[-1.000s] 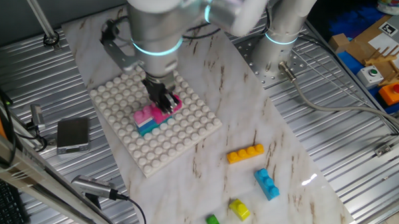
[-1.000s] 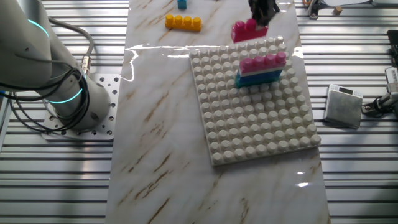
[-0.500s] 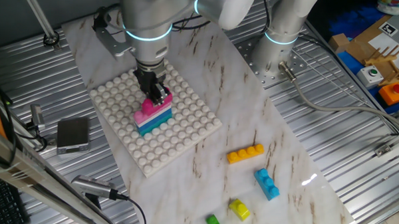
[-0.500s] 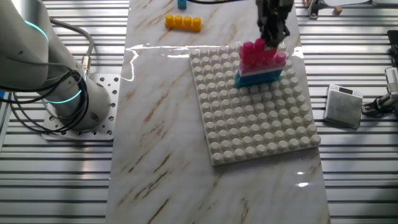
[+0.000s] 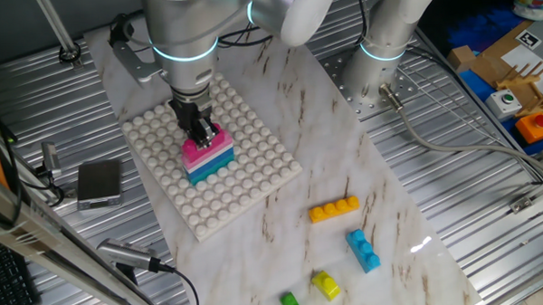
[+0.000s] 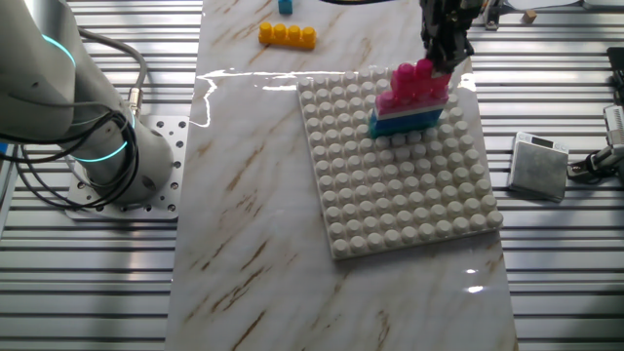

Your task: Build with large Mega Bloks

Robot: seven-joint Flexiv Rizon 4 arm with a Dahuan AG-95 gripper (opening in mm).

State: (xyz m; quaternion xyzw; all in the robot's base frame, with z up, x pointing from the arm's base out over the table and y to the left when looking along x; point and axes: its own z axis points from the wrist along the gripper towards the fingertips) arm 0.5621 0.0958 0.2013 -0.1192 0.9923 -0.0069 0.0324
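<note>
Just beneath the dark, matt-looking gripper (image 5: 203, 132), the stacked bricks (image 5: 208, 157) are smooth, slightly glossy plastic, as is the white studded baseplate (image 6: 400, 185) under them. The tabletop (image 6: 244, 195) beyond is polished, marble-patterned and shows glare. Ribbed bare metal (image 5: 487, 196) flanks it, well away from the gripper

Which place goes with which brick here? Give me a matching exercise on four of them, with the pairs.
Things:
1. magenta brick
2. teal brick
3. orange brick
4. blue brick

Places:
A. bottom of the stack on the white baseplate
B. on the marble, nearest the baseplate
C. top of the stack, at the pincer
D. on the marble, beyond the orange one from the baseplate

Pairs: 1-C, 2-A, 3-B, 4-D
</note>
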